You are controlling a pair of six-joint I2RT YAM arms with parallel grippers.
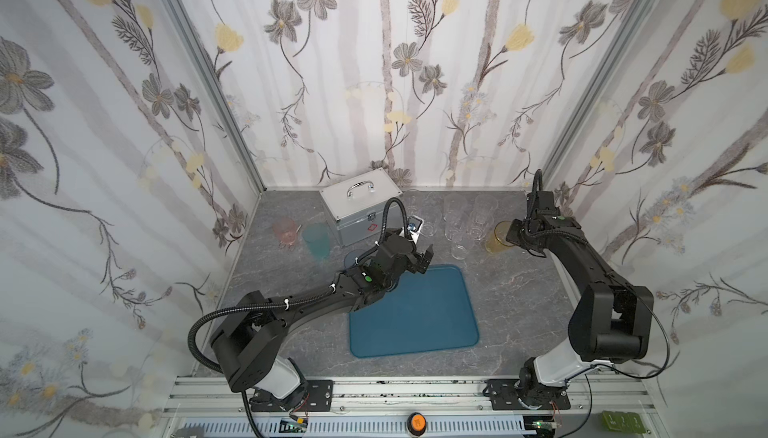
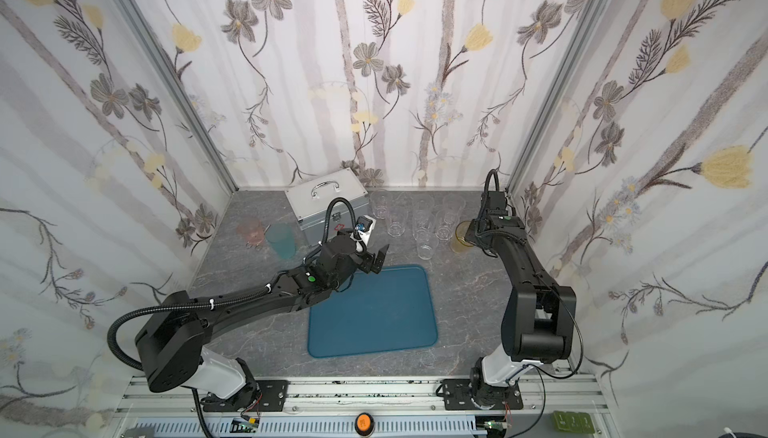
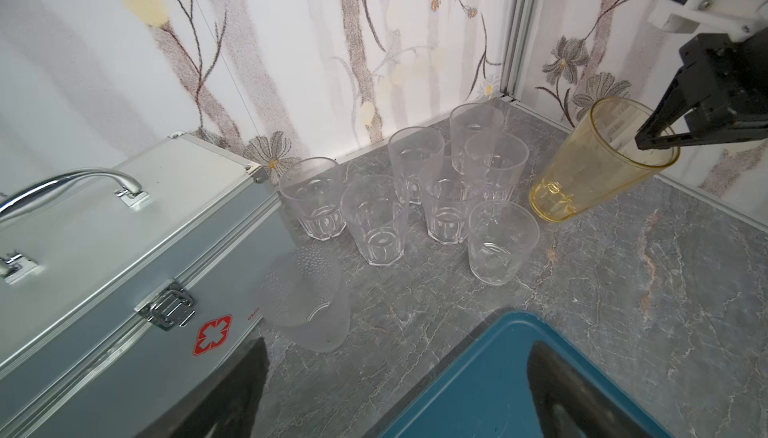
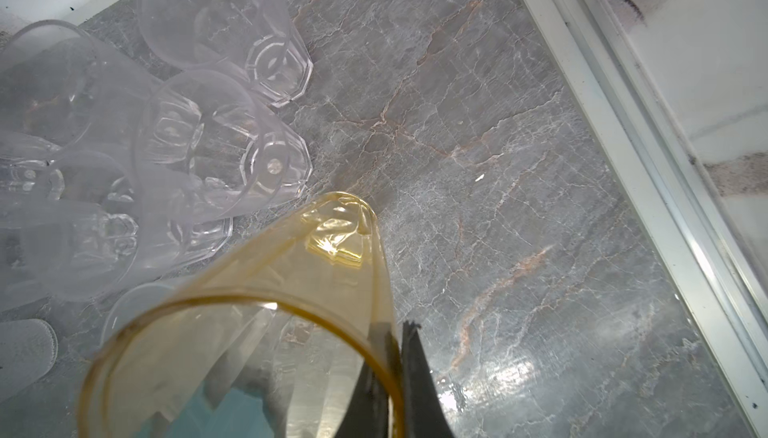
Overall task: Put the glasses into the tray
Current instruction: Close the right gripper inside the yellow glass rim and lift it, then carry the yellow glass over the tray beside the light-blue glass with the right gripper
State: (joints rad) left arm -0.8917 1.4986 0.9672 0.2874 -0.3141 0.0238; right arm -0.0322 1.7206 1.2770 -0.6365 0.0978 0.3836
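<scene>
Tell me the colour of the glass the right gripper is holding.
Yellow, see-through. The yellow glass shows best in the left wrist view.

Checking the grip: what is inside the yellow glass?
One of the jaws of the right gripper sits inside the rim of the yellow glass, pinching the wall against the outer one. Nothing else shows inside. In both top views the arm covers the pinched rim.

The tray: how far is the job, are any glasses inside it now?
Done: nothing, the tray holds no glass. In hand: the right claw is shut on the rim of the yellow glass. Left: that one, the clear glasses, the pink glass and the teal glass.
</scene>
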